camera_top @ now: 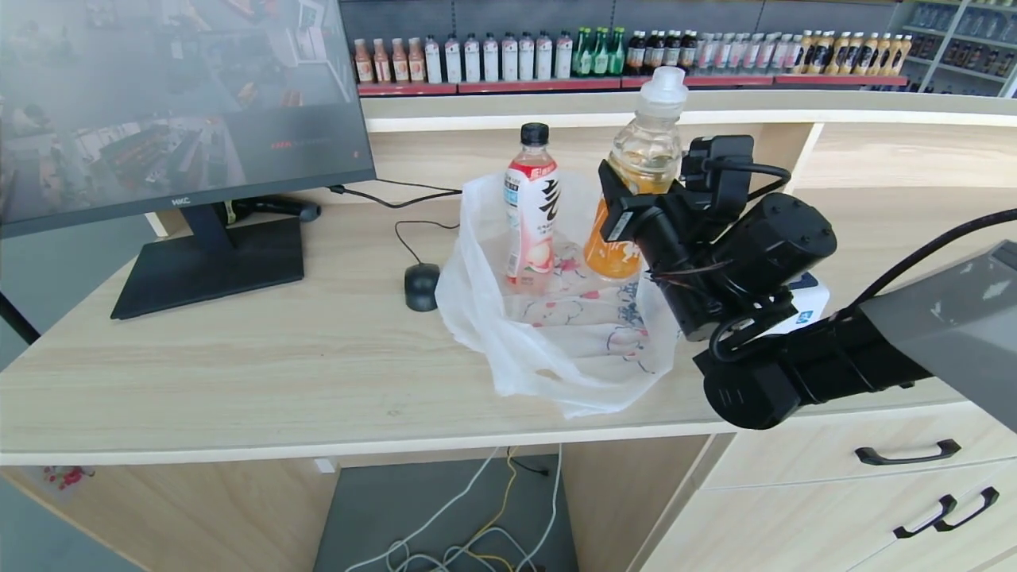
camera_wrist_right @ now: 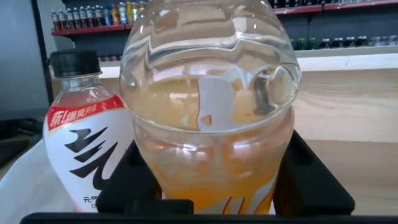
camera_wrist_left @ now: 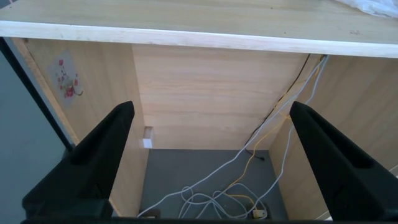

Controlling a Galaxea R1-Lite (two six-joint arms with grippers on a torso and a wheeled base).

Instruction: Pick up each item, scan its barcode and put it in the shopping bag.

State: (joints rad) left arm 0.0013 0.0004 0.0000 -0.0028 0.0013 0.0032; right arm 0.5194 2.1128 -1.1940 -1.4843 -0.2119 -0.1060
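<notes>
Orange drink bottle (camera_top: 645, 159), white cap up and roughly upright, is pinched around the middle of its body by my right gripper (camera_top: 636, 230). The black fingers (camera_wrist_right: 118, 183) press against both sides of its orange label. The right arm comes in from the right side of the counter (camera_top: 238, 357), forearm angled up and wrist turned toward the shelves behind. The bottle sits at the right side of the open mouth of the shopping bag (camera_top: 556, 334), a thin white plastic bag with a red and blue print. I cannot tell whether its base touches the bag. The upper half of the bottle is clear with pale liquid showing.

Just beside it, in the bag, stands a second bottle (camera_top: 531, 214) with a black cap. Its white and pink label carries large black brush-stroke characters, a red band with white characters near the top, and a peach picture lower down.

My left gripper (camera_wrist_left: 211, 112) hangs below the counter edge with its jaws spread wide, above loose cables (camera_wrist_left: 211, 193) on the floor.

On the counter to the left are a mouse (camera_top: 421, 286) and a monitor (camera_top: 159, 95).
</notes>
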